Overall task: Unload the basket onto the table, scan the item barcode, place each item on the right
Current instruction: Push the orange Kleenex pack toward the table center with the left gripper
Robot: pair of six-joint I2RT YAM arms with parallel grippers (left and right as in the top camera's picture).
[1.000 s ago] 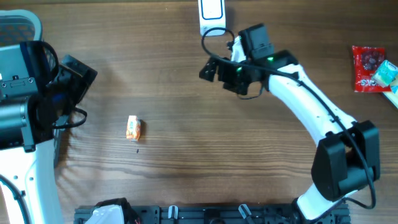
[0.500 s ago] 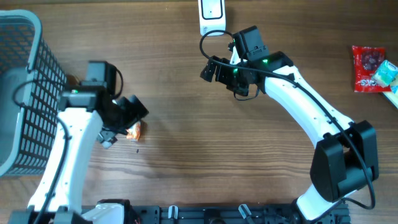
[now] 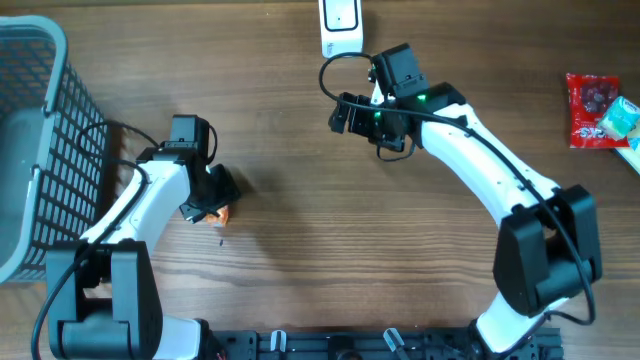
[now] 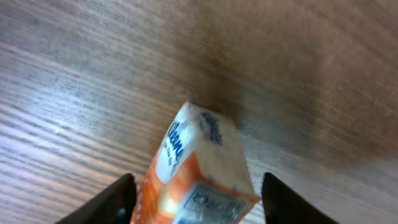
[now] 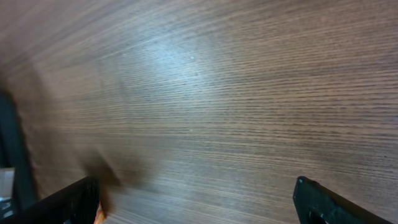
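Note:
The item [image 3: 221,213] is a small orange and white carton lying on the wooden table, mostly covered from above by my left gripper [image 3: 208,196]. In the left wrist view the carton [image 4: 199,162] fills the space between the jaws of the left gripper [image 4: 199,205]. The left finger [image 4: 118,202] is against its side, and a gap shows before the right finger [image 4: 283,202]. A printed label faces the camera. My right gripper [image 3: 345,112] hangs open over bare table near the back, with nothing between its fingers [image 5: 317,202].
A white scanner base [image 3: 340,22] sits at the back edge behind the right arm. A grey wire basket [image 3: 30,150] stands at the far left. Red and green snack packets [image 3: 598,110] lie at the far right.
My left arm has swung in from the far left and lowered its gripper over the carton, and its jaws have narrowed around it. The right gripper has barely shifted.

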